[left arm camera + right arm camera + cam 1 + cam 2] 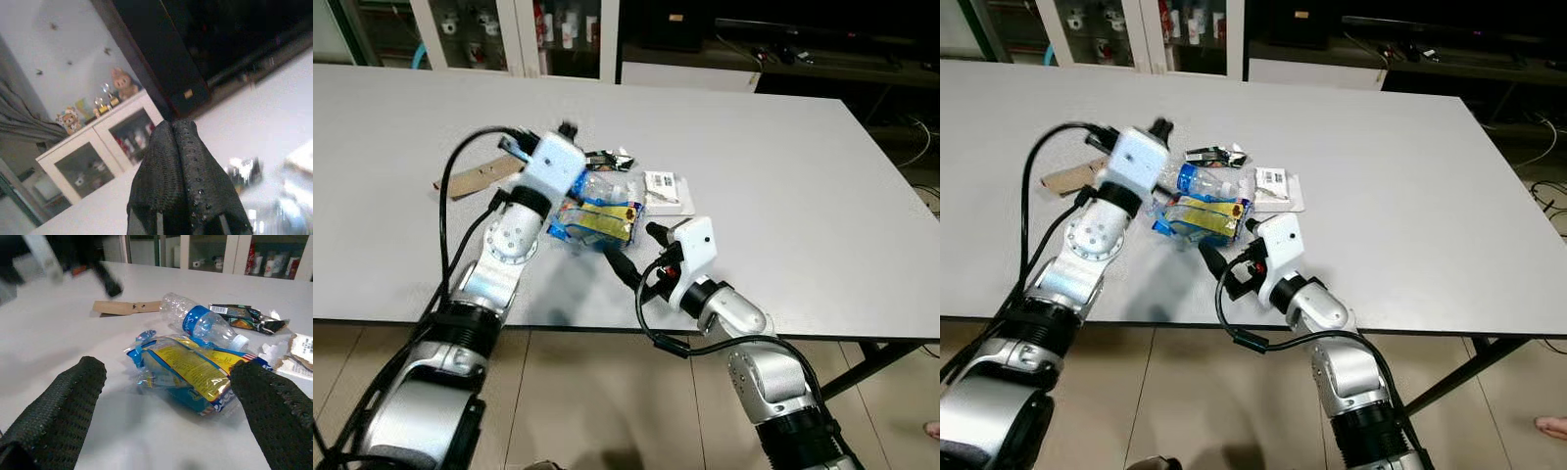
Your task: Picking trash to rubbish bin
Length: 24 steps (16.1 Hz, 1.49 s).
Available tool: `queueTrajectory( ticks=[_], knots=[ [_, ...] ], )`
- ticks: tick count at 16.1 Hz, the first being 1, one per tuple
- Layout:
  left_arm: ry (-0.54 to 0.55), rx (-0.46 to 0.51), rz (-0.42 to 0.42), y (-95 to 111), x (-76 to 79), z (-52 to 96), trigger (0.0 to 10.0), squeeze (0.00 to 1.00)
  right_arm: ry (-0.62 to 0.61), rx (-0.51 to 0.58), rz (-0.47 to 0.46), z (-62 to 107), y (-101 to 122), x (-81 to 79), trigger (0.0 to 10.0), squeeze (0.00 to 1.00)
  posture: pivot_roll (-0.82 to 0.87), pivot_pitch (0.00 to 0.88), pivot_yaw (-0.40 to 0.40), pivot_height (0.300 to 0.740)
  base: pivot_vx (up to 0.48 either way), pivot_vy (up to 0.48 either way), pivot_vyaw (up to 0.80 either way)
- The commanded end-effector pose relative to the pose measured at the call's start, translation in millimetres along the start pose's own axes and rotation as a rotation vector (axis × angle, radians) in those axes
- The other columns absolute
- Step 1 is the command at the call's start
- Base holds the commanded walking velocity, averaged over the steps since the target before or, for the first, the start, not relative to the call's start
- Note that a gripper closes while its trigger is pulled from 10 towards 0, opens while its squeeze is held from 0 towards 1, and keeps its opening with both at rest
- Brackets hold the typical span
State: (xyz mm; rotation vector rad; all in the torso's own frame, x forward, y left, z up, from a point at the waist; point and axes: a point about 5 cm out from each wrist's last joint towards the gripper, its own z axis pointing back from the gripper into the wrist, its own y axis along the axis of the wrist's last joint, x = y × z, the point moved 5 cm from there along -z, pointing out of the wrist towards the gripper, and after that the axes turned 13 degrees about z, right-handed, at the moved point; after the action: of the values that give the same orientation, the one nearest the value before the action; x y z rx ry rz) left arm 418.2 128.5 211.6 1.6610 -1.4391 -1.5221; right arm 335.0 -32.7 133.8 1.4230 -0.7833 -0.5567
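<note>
1. Table (pixel 822 225): a large pale grey top, carrying a small cluster of litter near its middle, in front of the robot.
2. Yellow-and-blue wrapper (pixel 188 372): lying flat on the table at the near edge of the cluster, crinkled and partly see-through, touching the bottle behind it.
3. Plastic bottle (pixel 203 323): clear, crushed, with a blue label band and a white cap, lying on its side just behind the wrapper.
4. Dark foil packet (pixel 247 317): lying crumpled beyond the bottle's cap end, showing a barcode panel.
5. White paper packet (pixel 666 191): lying flat on the robot's right side of the cluster, with a printed label facing up.
6. Cardboard strip (pixel 126 307): brown and flat, lying on the robot's left side of the cluster, apart from the bottle.
7. Right gripper (pixel 168 406): reaching in low over the near table edge, its two black fingers (pixel 61 413) standing spread wide and holding nothing, with the wrapper sitting just ahead of the gap between them.
8. Left gripper (pixel 182 142): raised above the left side of the cluster, blurred in the head views; its fingertips are pressing together, closed on nothing, and pointing away over the table.
9. White cabinet (pixel 93 156): standing beyond the table's far edge, with glass doors, small cups showing inside and soft toys and trophies sitting on top.
10. Floor (pixel 607 392): beige tiles showing below the near table edge.
</note>
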Motion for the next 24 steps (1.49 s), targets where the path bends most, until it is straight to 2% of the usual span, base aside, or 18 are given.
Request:
queueTrajectory(
  ticks=[1, 2, 5, 7, 9, 11, 14, 16, 24],
  knots=[
    [-0.046, -0.053, -0.012, -12, 7.1, 5.1, 10.0, 0.45, -0.002, 0.012, 0.006, -1.1, 3, 2.2, 10.0, 0.0, -0.05, 0.057, -0.05, 0.74, 0.0, 0.0, 0.0],
    [-0.049, -0.056, 0.01, -11, 6.9, 6.2, 10.0, 1.0, -0.002, 0.013, 0.005, -1.0, 3, 2.1, 10.0, 0.0, -0.05, 0.058, -0.05, 0.74, 0.0, 0.0, 0.0],
    [-0.092, -0.095, 0.05, -17, 3.6, 12.9, 10.0, 1.0, -0.002, 0.012, 0.004, -1.1, 2, 2.1, 10.0, 0.0, -0.04, 0.057, -0.053, 0.74, 0.0, 0.0, 0.0],
    [-0.055, -0.128, 0.108, -22, -9.0, 14.8, 10.0, 1.0, 0.0, 0.011, 0.003, -1.1, 2, 2.2, 10.0, 0.0, -0.04, 0.057, -0.054, 0.74, 0.0, 0.0, 0.0],
    [-0.007, -0.123, 0.235, -17, -17.7, 12.0, 10.0, 1.0, 0.001, 0.01, 0.002, -1.2, 1, 2.0, 10.0, 0.0, -0.04, 0.055, -0.054, 0.74, 0.0, 0.0, 0.0],
    [-0.03, -0.125, 0.296, -14, -13.4, 11.2, 10.0, 1.0, 0.004, 0.01, 0.002, -1.3, 0, 1.3, 10.0, 0.0, -0.04, 0.053, -0.053, 0.74, 0.0, 0.0, 0.0],
    [-0.097, -0.154, 0.32, -18, -3.8, 14.6, 10.0, 1.0, 0.007, 0.011, 0.002, -1.7, 0, -0.5, 10.0, 0.0, -0.04, 0.043, -0.049, 0.74, 0.0, 0.0, 0.0],
    [-0.119, -0.154, 0.293, -17, -4.4, 14.6, 10.0, 1.0, 0.005, 0.012, 0.003, -1.7, 0, -0.2, 10.0, 0.0, -0.04, 0.037, -0.047, 0.74, 0.0, 0.0, 0.0],
    [-0.115, -0.156, 0.3, -15, -10.3, 13.9, 10.0, 1.0, 0.006, 0.014, 0.002, -2.2, 0, -1.7, 10.0, 0.0, -0.03, 0.019, -0.039, 0.74, 0.0, 0.0, 0.0]
  ],
)
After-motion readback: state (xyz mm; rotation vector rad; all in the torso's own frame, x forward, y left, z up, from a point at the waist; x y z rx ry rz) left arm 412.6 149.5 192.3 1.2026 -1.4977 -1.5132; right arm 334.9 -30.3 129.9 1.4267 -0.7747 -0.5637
